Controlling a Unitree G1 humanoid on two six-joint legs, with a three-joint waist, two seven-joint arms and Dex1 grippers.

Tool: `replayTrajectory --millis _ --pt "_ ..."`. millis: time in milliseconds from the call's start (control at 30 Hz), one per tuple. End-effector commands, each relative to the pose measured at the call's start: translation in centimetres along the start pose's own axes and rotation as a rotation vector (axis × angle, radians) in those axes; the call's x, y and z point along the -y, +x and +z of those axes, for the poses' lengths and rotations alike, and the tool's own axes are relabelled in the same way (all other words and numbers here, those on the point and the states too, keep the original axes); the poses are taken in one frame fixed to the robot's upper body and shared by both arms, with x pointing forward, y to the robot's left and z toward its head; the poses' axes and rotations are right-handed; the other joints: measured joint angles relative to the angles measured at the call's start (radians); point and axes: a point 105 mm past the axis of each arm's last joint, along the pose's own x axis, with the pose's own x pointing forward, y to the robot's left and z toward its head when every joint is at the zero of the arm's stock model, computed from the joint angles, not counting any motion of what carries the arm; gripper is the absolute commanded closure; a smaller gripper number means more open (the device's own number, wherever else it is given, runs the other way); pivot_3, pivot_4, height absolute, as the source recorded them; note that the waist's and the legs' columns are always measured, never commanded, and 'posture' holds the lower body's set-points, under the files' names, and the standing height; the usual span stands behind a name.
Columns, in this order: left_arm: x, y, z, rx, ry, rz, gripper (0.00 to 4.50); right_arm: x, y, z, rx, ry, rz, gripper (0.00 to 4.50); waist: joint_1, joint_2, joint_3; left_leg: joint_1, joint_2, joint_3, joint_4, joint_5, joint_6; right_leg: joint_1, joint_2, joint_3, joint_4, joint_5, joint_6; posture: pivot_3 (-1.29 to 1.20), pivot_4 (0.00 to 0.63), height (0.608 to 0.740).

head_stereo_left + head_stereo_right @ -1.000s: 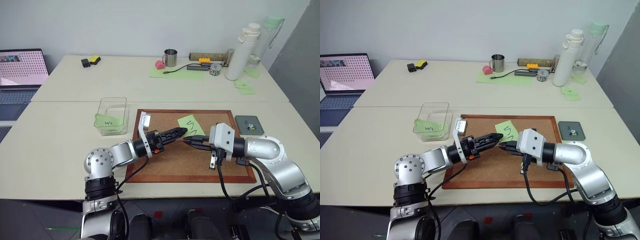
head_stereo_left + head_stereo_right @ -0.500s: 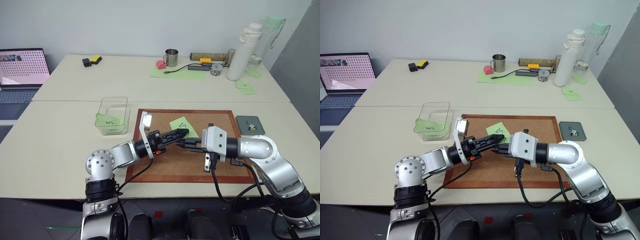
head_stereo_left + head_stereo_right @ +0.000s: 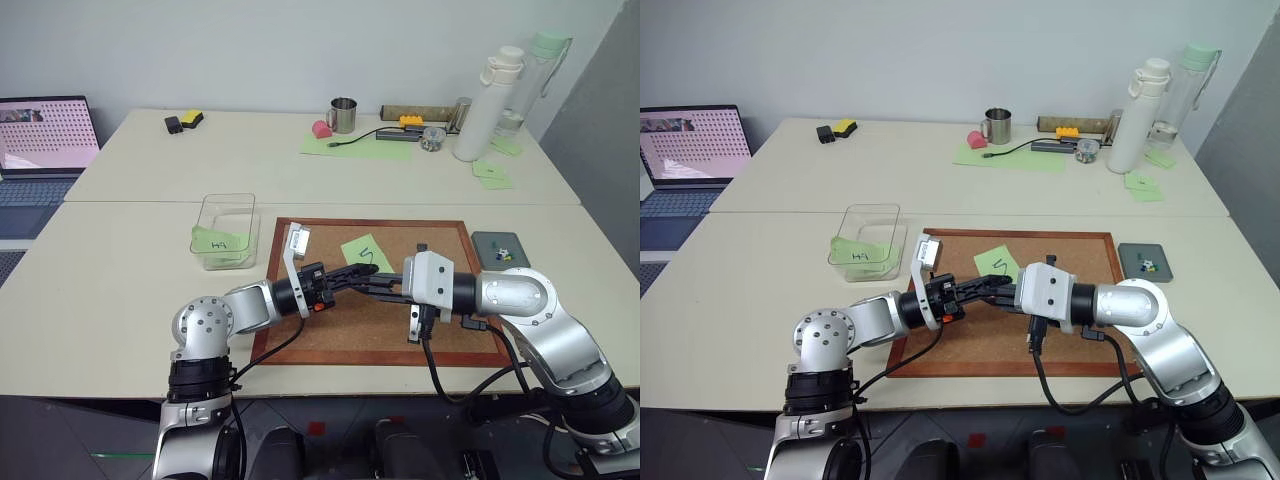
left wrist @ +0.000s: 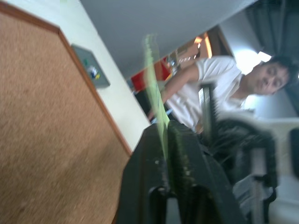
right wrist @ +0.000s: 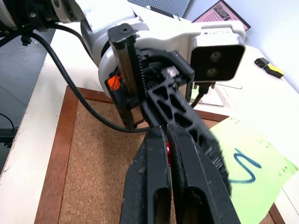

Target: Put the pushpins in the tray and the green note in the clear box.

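The green note [image 3: 362, 252], marked "5", is lifted off the corkboard [image 3: 330, 335], between the tips of both grippers. My left gripper [image 3: 370, 270] is shut on the note's lower edge; in the left wrist view the note [image 4: 156, 93] stands edge-on out of its fingers [image 4: 187, 158]. My right gripper [image 3: 355, 284] comes in from the right, shut, and a small red pushpin head [image 5: 167, 150] shows between its fingers beside the note [image 5: 247, 172]. The dark grey tray [image 3: 490, 243], right of the board, holds tiny coloured pins [image 3: 503, 255]. The clear box [image 3: 226, 215] stands left of the board.
A green note marked "H9" [image 3: 215, 242] lies in the clear box. On the far table are a mug [image 3: 341, 115], bottles [image 3: 485, 100], a cable and loose green notes [image 3: 490, 175]. A laptop [image 3: 40, 140] sits far left. A person [image 4: 205, 84] is off to the right.
My left gripper's fingers have shut on the green note. The right gripper brought the note slightly left toward it, then kept still.
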Motion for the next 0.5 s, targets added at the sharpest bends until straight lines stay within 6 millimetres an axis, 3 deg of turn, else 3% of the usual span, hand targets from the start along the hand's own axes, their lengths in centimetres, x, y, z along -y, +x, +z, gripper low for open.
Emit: replayTrajectory --millis 33,233,333,433,500 --pt "-0.9 0.3 0.2 -0.011 0.063 0.068 4.46 0.8 -0.7 1.9 0.035 -0.074 -0.041 4.5 0.0 0.0 0.0 0.0 0.0 0.0 0.0 0.0 0.0 0.0 0.0 0.0 0.0 0.0 0.0 0.0 0.15 0.74" --pt "-3.2 0.0 1.4 -0.008 0.183 0.18 4.46 1.3 -1.3 2.3 0.037 -0.074 -0.077 4.5 0.001 0.0 0.0 0.0 0.0 0.0 0.0 0.0 0.0 0.0 0.0 0.0 0.0 0.0 0.0 0.0 0.15 0.74" --pt "-2.2 0.5 2.1 -0.033 0.278 0.151 4.46 3.1 -2.8 1.8 0.042 0.055 -0.219 4.5 0.001 -0.001 0.001 0.0 0.0 0.0 0.0 0.0 0.0 0.0 0.0 0.0 0.0 0.0 0.0 0.0 0.15 0.74" --pt "0.1 1.6 2.1 -0.096 0.442 0.081 4.46 6.4 -6.1 -1.3 -0.032 0.221 -0.488 4.5 0.003 -0.004 0.004 -0.001 0.0 0.0 0.0 0.0 0.0 0.0 -0.001 -0.001 0.0 0.0 -0.001 0.0 0.15 0.74" --pt "1.1 2.4 1.7 -0.146 0.593 0.067 4.46 8.3 -9.2 -4.5 -0.122 0.325 -0.69 4.5 0.004 -0.005 0.004 -0.001 0.0 0.0 0.0 0.0 0.0 0.0 -0.003 -0.001 -0.001 0.003 -0.004 0.0 0.15 0.74"
